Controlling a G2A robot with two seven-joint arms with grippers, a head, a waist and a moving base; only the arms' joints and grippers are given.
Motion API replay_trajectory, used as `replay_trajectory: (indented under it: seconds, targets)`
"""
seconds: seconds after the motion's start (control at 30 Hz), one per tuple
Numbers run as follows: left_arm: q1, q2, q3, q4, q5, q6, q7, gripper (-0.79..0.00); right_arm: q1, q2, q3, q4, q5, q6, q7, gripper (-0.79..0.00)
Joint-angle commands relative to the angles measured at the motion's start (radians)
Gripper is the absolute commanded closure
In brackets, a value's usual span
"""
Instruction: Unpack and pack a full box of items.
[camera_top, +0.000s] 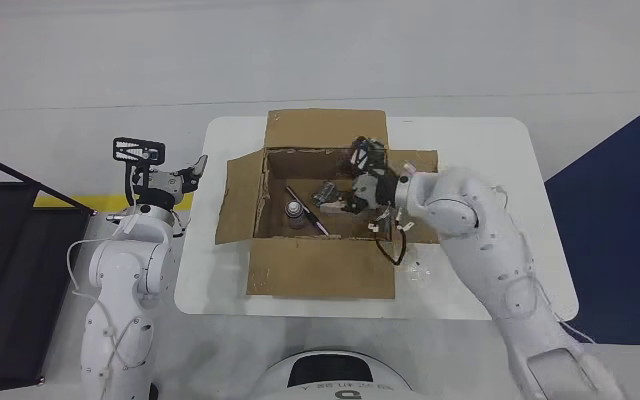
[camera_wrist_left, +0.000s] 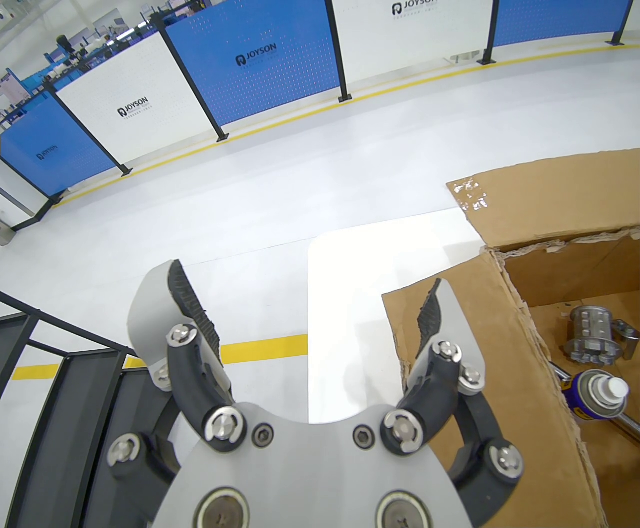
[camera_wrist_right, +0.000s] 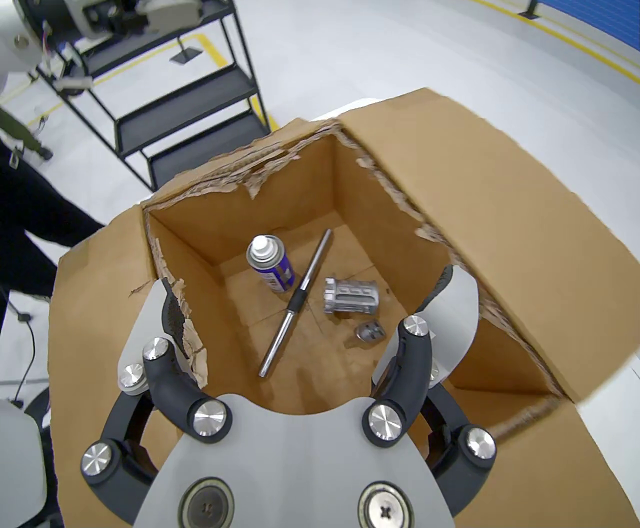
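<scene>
An open cardboard box (camera_top: 320, 268) stands on the white table (camera_top: 470, 135) with its flaps folded out. Inside lie a blue spray can (camera_wrist_right: 270, 262), a long metal rod (camera_wrist_right: 296, 302), a ribbed metal casting (camera_wrist_right: 351, 296) and a smaller metal part (camera_wrist_right: 370, 333). The spray can (camera_wrist_left: 597, 396) and the casting (camera_wrist_left: 595, 334) also appear in the left wrist view. My right gripper (camera_wrist_right: 307, 295) hangs open over the box's mouth, holding nothing. Open and holding nothing, my left gripper (camera_wrist_left: 305, 295) is off the table's left edge, beside the box's left flap (camera_wrist_left: 470, 360).
A black metal shelf rack (camera_wrist_right: 180, 107) stands on the floor to the left of the table. Blue and white partition panels (camera_wrist_left: 260, 65) line the room behind. A small clear item (camera_top: 418, 272) lies on the table right of the box's front flap.
</scene>
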Motion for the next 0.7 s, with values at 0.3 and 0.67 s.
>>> replay_trajectory:
  seconds: [0.3,0.67]
  targets:
    - [0.0,0.0,0.0,0.0,0.0,0.0,0.0,-0.785,0.205,-0.097,-0.338,0.273,-0.098,0.074,-0.067,-0.785]
    - [0.0,0.0,0.0,0.0,0.0,0.0,0.0,-0.785,0.327,-0.188,-0.499,0.487,-0.121,0.12,-0.109,-0.73]
